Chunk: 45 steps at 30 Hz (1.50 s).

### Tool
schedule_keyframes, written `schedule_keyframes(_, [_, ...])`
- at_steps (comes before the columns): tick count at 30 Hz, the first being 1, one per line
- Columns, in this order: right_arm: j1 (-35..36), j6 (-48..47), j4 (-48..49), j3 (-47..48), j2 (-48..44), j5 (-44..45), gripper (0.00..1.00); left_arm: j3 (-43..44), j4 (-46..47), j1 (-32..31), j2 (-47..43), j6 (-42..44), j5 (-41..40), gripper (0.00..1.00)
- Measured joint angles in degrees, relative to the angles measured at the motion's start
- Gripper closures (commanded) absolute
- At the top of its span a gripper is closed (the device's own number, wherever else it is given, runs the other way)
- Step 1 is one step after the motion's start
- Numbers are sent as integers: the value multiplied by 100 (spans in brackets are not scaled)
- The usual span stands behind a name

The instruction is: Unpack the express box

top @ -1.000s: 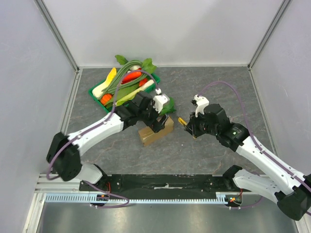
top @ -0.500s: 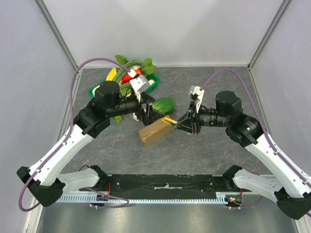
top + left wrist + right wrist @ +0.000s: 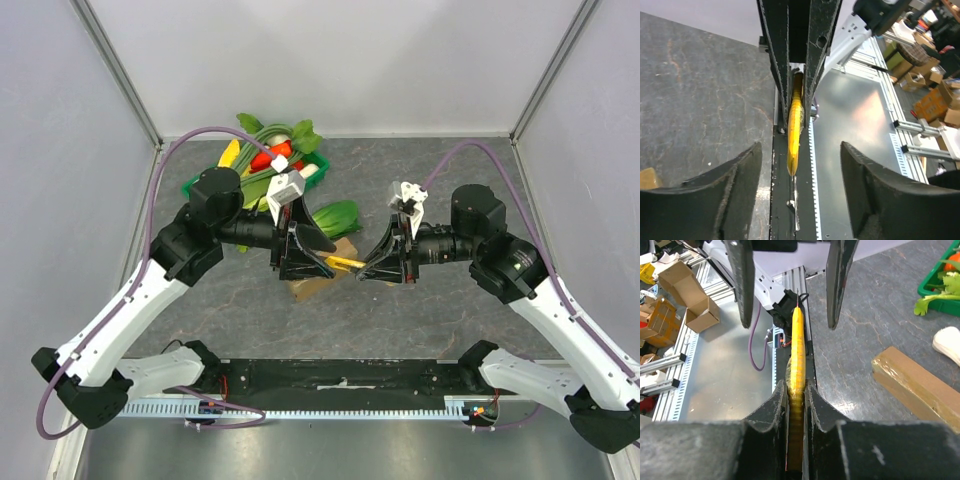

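R claw (image 3: 796, 390) pinches a thin yellow tool (image 3: 797, 347). L claw (image 3: 800, 156) is spread, one finger each side of tool tip. Express box (image 3: 917, 385) lies on bench (image 3: 450, 320) under L claw.

Your top camera hangs above and behind the robot and looks down from far, so you see the whole table (image 3: 430, 320). The left wrist camera sits just behind the left gripper (image 3: 800, 150) and looks along it, very near, to the right gripper (image 3: 798, 117), which faces it. The right wrist camera looks the opposite way, equally near. All three views share the yellow cutter (image 3: 345, 263) between both grippers. The top and right wrist views share also the express box (image 3: 305, 288).
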Motion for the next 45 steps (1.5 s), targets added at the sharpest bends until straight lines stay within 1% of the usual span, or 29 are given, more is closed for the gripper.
schedule_keyframes(2, [0,33,90,0,-20,-46,100,-15,15,0,66,-111,201,41])
schedule_keyframes(3, [0,44,131,0,-31,-63,100,-28,28,0,107,-151,282,47])
schedule_keyframes(4, [-2,55,179,0,-42,-85,100,-39,26,0,166,-192,341,50])
schedule_keyframes(5, [0,59,203,0,-46,-98,100,-44,22,0,240,-234,391,57])
schedule_keyframes(10, [-20,87,245,0,-37,-140,100,-48,42,0,400,-415,476,73])
schedule_keyframes(11, [-24,92,247,0,-33,-142,100,-46,63,0,396,-442,481,83])
schedule_keyframes(12, [-24,94,258,0,-33,-138,100,-42,81,0,393,-470,498,88])
schedule_keyframes(13, [-28,101,267,0,-35,-127,100,-28,111,0,393,-501,542,96])
schedule_keyframes(14, [-33,122,275,0,-35,-127,100,-24,129,0,393,-529,553,98])
schedule_keyframes(15, [-33,146,284,0,-37,-120,100,-20,142,0,393,-549,566,98])
schedule_keyframes(16, [-33,166,291,0,-39,-111,97,-20,157,0,393,-557,579,98])
schedule_keyframes(17, [-33,184,297,0,-44,-98,75,-20,177,2,393,-566,577,98])
schedule_keyframes(18, [-33,197,308,0,-50,-76,65,-17,190,11,393,-573,573,98])
schedule_keyframes(19, [-33,225,332,0,-57,-39,46,-13,212,11,387,-584,535,98])
schedule_keyframes(21, [-28,302,466,0,-87,70,29,11,271,20,369,-638,396,98])
schedule_keyframes(22, [-26,367,588,-9,-111,184,19,31,302,20,350,-671,273,98])
schedule_keyframes(25, [-11,647,1198,-177,-341,634,12,136,479,20,243,-863,-63,98])
schedule_keyframes(30, [-11,1263,2426,-743,-1008,1633,10,229,1060,20,-140,-1327,-404,98])
schedule_keyframes(33, [-11,1681,3187,-964,-1182,2015,14,238,1421,20,-367,-1569,-509,98])
schedule_keyframes(34, [-13,1864,3501,-1005,-1198,2076,19,238,1547,20,-426,-1655,-531,98])
schedule_keyframes(35, [-11,2002,3751,-1012,-1165,2092,21,240,1663,20,-463,-1722,-542,98])
schedule_keyframes(37, [-11,2256,4214,-1001,-1012,1991,29,251,1845,20,-481,-1843,-564,98])
schedule_keyframes(40, [-11,2673,4828,-914,-599,1556,33,251,1980,20,-437,-1971,-623,98])
schedule_keyframes(42, [-7,2889,5069,-870,-350,1294,35,251,2022,20,-393,-2020,-632,98])
schedule_keyframes(43, [-4,2944,5097,-870,-282,1237,41,251,2037,20,-372,-2041,-636,98])
schedule_keyframes(45, [-4,3053,5123,-870,-192,1110,46,251,2052,20,-348,-2079,-645,98])
